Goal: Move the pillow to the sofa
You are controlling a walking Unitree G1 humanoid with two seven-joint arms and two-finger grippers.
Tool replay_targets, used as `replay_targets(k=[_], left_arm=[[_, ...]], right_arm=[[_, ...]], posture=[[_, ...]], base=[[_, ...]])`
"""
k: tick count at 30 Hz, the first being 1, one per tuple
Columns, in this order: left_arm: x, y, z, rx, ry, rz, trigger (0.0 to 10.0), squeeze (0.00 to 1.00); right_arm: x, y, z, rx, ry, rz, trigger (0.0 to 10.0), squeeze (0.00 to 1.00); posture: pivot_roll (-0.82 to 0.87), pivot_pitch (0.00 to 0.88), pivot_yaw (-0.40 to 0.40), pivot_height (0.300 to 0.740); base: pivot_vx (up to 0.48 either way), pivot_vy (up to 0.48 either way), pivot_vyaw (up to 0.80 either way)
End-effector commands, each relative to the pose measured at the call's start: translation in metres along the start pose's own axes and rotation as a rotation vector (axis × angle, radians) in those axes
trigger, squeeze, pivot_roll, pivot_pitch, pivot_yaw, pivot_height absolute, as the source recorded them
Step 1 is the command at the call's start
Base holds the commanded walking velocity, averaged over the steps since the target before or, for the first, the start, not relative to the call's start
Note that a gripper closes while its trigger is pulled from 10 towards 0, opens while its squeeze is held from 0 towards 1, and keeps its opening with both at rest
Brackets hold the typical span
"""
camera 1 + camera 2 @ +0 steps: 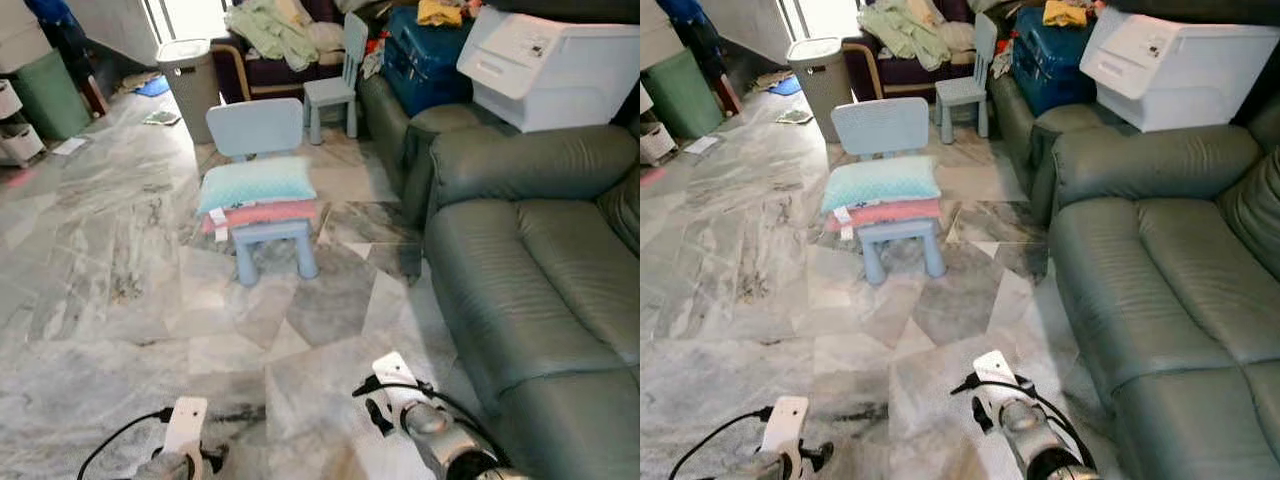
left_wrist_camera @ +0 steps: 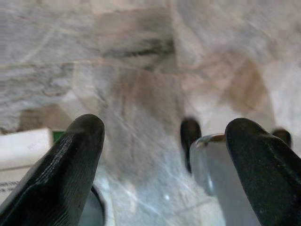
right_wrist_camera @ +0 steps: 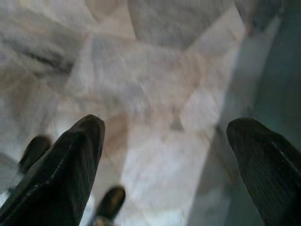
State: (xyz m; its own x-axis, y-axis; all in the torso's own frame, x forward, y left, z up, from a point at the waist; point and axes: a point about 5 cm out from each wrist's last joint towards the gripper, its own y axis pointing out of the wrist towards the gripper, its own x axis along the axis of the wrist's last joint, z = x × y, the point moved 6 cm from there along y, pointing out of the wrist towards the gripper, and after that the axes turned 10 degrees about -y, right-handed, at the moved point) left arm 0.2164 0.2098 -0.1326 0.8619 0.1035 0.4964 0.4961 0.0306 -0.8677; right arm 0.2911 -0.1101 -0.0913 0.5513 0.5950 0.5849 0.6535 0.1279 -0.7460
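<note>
Both arms hang low at the bottom of the head views, above the marble floor (image 1: 120,280). Seen from its wrist camera, the left end effector (image 2: 164,155) is released, its two black fingers (image 2: 66,165) spread wide with blurred floor tiles and part of a grey, black-tipped object between them. The right end effector (image 3: 174,160) is likewise released, its fingers (image 3: 66,165) well apart over pale tiles, with the grey-green edge of the sofa running along one side of that view. Further ahead, a small light blue chair (image 1: 262,150) stands on the floor near the middle of the room, its back toward the far wall. On its seat lies the pillow (image 1: 256,183), light teal with a fine dotted pattern, resting on top of a pink pillow (image 1: 262,214) that touches the seat; both overhang the seat's edges, and white tags hang at their left end. The sofa (image 1: 540,270), dark grey-green leather, fills the right side of the scene, well apart from the chair. A white storage box (image 1: 545,65) sits on the far armrest area, with a blue suitcase (image 1: 420,50) beside it. A second small chair (image 1: 335,85) stands further back, near a grey bin (image 1: 190,70).
</note>
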Motion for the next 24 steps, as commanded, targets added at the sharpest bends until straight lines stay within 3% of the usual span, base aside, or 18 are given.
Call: replay_targets(k=[1,9,14,20,24], left_arm=[[0.000,-0.002,0.012,0.030,0.006,0.004,10.0,0.00],[0.000,-0.002,0.013,0.031,0.010,0.004,10.0,0.00],[0.000,-0.002,0.014,0.032,0.013,0.005,10.0,0.00],[0.000,-0.002,0.014,0.033,0.015,0.006,10.0,0.00],[-0.001,-0.002,0.014,0.033,0.016,0.007,10.0,0.00]], right_arm=[[0.014,0.002,0.007,0.022,0.000,-0.019,10.0,0.00],[0.004,0.001,0.006,0.024,0.001,-0.009,10.0,0.00],[-0.015,-0.002,-0.007,0.019,0.001,0.014,10.0,0.00],[-0.043,-0.007,-0.005,0.021,-0.004,0.051,10.0,0.00],[-0.048,-0.008,-0.003,0.023,-0.004,0.059,10.0,0.00]], posture=[[-0.03,0.000,0.070,0.740],[-0.02,0.000,0.072,0.740],[-0.02,0.000,0.073,0.740],[-0.02,0.000,0.074,0.740],[-0.02,0.000,0.074,0.740]], base=[[0.412,0.244,0.00],[0.412,0.244,0.00],[0.413,0.195,0.00],[0.413,0.203,0.00],[0.414,0.242,0.00]])
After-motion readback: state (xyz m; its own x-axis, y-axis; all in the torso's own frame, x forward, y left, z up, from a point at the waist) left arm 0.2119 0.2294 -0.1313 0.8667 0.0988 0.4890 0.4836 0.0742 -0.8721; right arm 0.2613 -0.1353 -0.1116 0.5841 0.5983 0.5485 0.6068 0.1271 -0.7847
